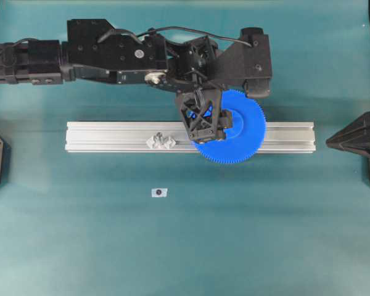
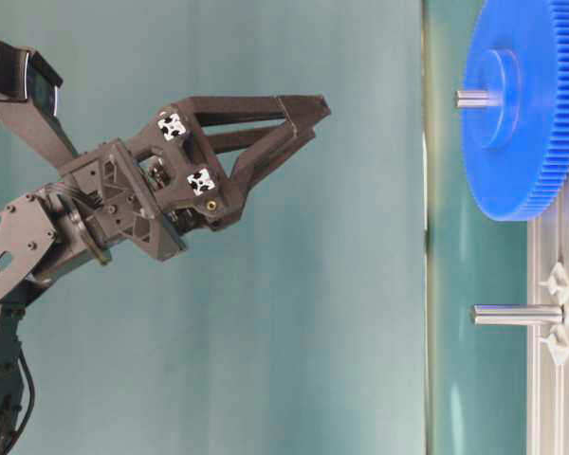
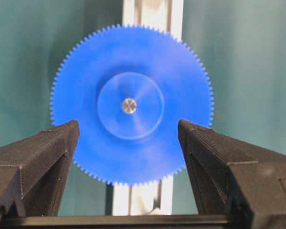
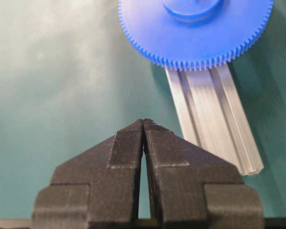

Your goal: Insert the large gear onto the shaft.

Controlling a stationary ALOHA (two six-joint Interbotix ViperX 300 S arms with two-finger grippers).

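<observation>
Left gripper [image 3: 128, 143] jaws apart, hovering over large gear [image 3: 131, 62], touching nothing. Gear seated on shaft [image 3: 129, 106] on rail [image 1: 111, 137]. Right gripper [image 4: 143, 125] jaws together, empty.

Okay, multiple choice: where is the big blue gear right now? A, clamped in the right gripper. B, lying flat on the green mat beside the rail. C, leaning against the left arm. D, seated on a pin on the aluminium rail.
D: the large gear sits on the rail with the shaft tip showing through its hub, and the left gripper hovers open above it.
</observation>
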